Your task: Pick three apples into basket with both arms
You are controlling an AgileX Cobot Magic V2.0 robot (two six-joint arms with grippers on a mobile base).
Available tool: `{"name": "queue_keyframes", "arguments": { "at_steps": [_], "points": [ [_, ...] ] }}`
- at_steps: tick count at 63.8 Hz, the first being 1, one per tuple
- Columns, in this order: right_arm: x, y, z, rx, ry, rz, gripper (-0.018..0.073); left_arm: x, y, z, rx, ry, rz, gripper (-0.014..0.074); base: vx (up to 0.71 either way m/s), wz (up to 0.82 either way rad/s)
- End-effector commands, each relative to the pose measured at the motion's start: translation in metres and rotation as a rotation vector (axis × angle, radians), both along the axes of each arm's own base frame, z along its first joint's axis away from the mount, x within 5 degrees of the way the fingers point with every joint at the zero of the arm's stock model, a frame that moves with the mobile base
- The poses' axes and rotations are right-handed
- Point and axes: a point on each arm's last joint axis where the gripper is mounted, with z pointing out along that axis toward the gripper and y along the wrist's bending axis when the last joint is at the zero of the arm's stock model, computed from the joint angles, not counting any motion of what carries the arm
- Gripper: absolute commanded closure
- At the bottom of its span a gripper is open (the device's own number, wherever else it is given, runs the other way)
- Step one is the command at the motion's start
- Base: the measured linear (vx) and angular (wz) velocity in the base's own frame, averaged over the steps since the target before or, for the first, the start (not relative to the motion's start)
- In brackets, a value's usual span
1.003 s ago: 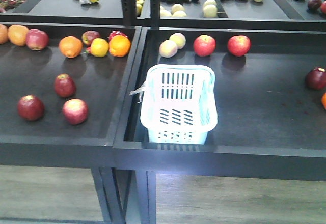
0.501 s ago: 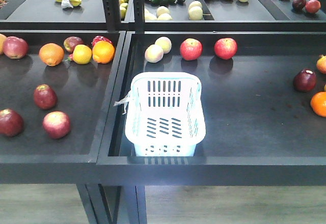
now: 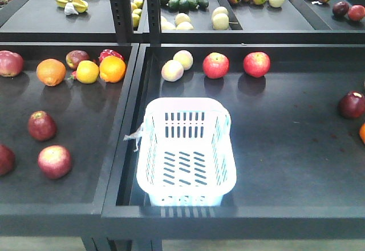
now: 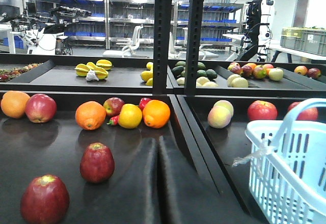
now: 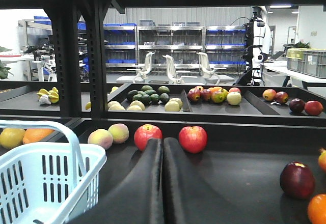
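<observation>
Black matte trays on a dark metal rack (image 3: 121, 11) fill my view, with more fruit in rows behind. The basket (image 3: 185, 107) stands upright in the near left corner of the right tray (image 3: 285, 148), mouth up. Its long axis runs from me toward the back. It is pale blue-white plastic with slotted walls, a slotted floor and a thick rolled rim.

Three glossy dark red apples sit in the left tray (image 3: 85, 120), across the divider from the basket:
- the back apple (image 3: 42, 125), stem end up
- the front apple (image 3: 55, 161), with a paler patch on top
- the edge apple (image 3: 4, 160), cut off by the frame

My left gripper (image 4: 158, 142) has its smooth black fingers pressed together, held level short of the left tray's front edge. My right gripper (image 5: 163, 143) is closed the same way short of the right tray's front edge.
</observation>
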Motion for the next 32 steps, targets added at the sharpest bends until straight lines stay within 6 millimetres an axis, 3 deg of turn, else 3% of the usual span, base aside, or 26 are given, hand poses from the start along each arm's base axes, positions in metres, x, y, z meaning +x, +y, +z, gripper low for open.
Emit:
{"name": "queue_keyframes", "arguments": {
  "at_steps": [1,32],
  "points": [
    [-0.0012,0.0004,0.0017,-0.006,-0.066,0.003,0.0568,-0.0004,-0.0004,-0.0003,-0.012,-0.062,-0.007,0.0603,0.16,0.04],
    [-0.0012,0.0004,0.0017,-0.006,-0.066,0.003,0.0568,-0.0004,-0.0004,-0.0003,-0.012,-0.062,-0.007,0.0603,0.15,0.02]
  ]
}}
